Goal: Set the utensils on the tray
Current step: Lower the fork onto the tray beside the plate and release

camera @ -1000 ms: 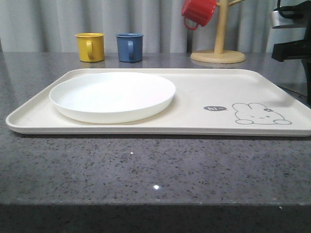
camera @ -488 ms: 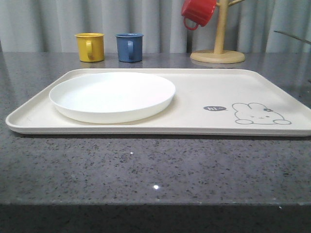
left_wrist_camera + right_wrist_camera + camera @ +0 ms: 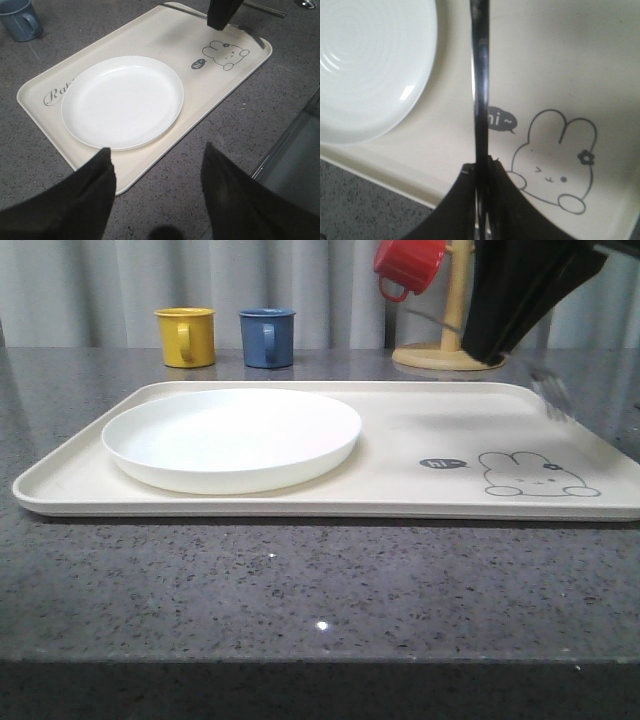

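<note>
The cream tray lies across the table with the round white plate on its left half. My right gripper is shut on a silver fork, held in the air over the tray's right part near the rabbit drawing; its tines are blurred. My left gripper is open and holds nothing, above the table by the tray's corner nearest the plate. Thin metal chopsticks lie on the table beyond the tray.
A yellow mug and a blue mug stand behind the tray. A red mug hangs on a wooden stand at the back right. The table's front edge runs close below the tray.
My right arm has come in from the right with the fork and now hangs over the tray's right end. Plate, tray and mugs have not moved.
</note>
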